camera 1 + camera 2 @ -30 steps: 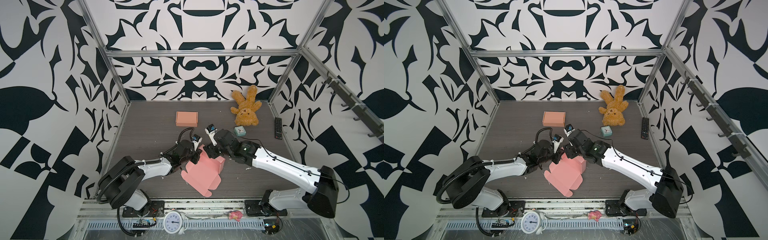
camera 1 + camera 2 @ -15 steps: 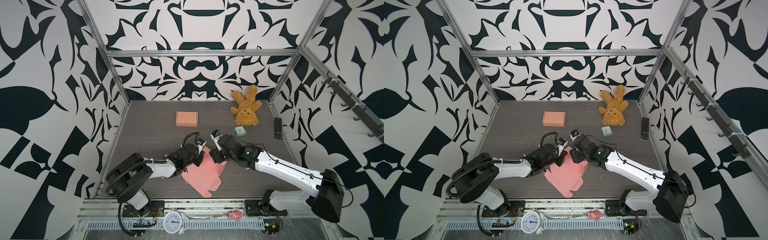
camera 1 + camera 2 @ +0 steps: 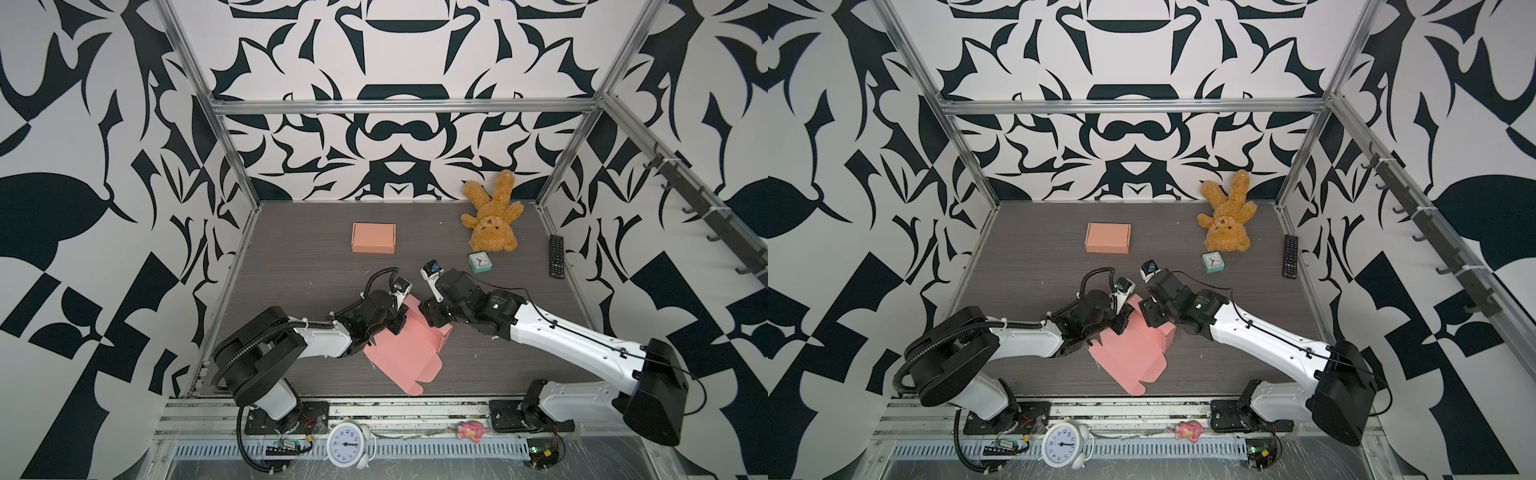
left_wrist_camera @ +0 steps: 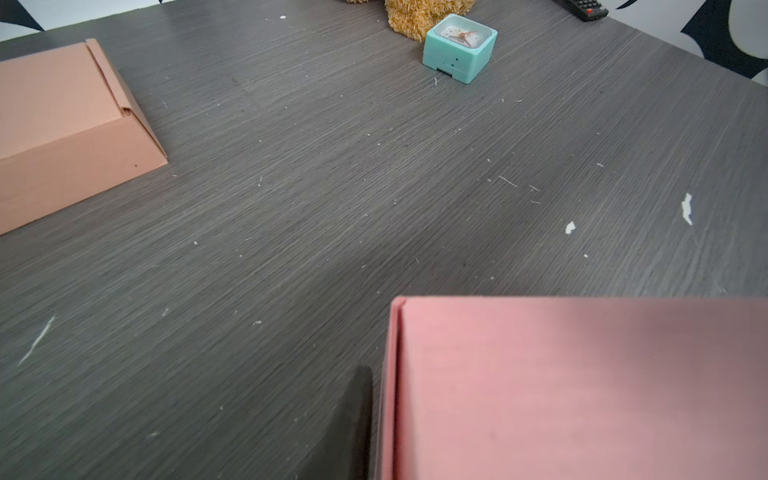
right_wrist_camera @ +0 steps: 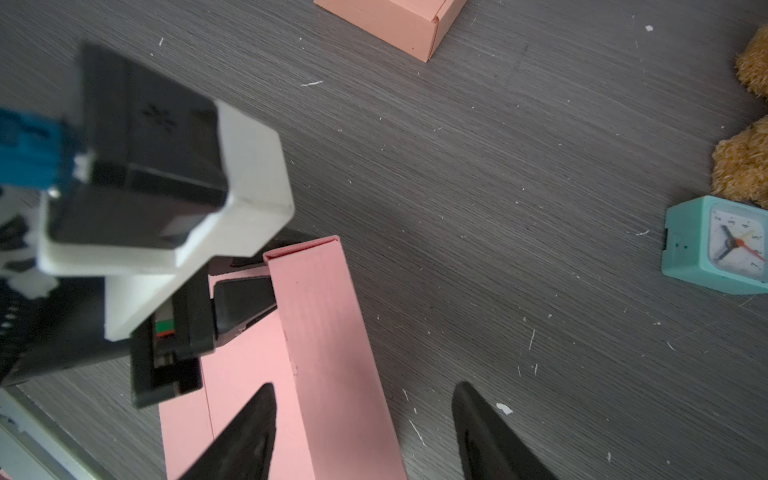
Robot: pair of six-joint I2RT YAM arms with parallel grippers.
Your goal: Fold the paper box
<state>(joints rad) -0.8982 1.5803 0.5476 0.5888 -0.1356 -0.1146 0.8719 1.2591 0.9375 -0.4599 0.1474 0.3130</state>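
The paper box (image 4: 582,386) hides one left hand (image 3: 397,324) finger.

Numerals 1 to 12 around the dial of the white clock (image 3: 348,444), seen in both top views. A few numerals, 5 and 7 among them, on the teal clock (image 5: 723,245). Nothing else legible.

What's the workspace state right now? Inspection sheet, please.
Surface: dark wood-grain table, white flecks scattered.
Job's things: pink paper box partly folded, one wall raised.
Clutter: closed peach box, teddy bear, teal clock, remote control.
Grippers: left gripper at the raised wall, grip unclear; right gripper open, straddling that wall.
Cables: black hose loops above left arm; thin cable along right arm.
Surroundings: patterned walls; white alarm clock and pink toy on front rail.
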